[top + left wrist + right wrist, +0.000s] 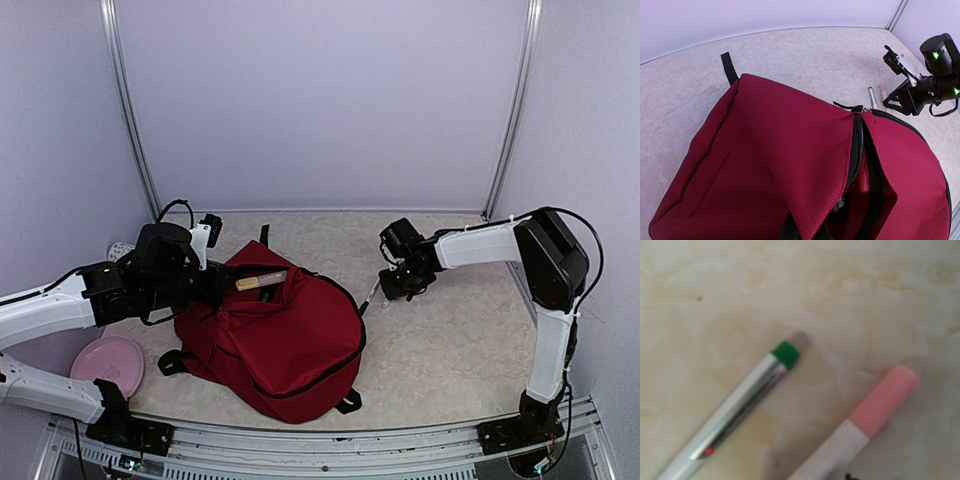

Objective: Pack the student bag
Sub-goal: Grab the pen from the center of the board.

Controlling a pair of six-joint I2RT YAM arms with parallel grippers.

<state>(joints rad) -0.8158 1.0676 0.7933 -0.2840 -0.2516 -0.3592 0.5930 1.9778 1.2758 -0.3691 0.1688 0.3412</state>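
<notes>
The student bag [275,340], dark red with black zippers, lies in the middle of the table with its top open. My left gripper [217,287] is shut on the bag's upper left edge. In the left wrist view a fold of red fabric [805,165] runs down to the bottom edge and hides the fingers. A tan flat item [261,281] sticks out of the opening. My right gripper [386,290] hangs low over two pens on the table: a silver pen with a green end [740,400] and a pink-capped marker [867,422]. Its fingers do not show in the right wrist view.
A pink plate [106,363] sits at the near left by the left arm's base. A small white object [120,250] lies at the far left wall. A black strap [729,67] sticks out behind the bag. Walls close in the back and sides.
</notes>
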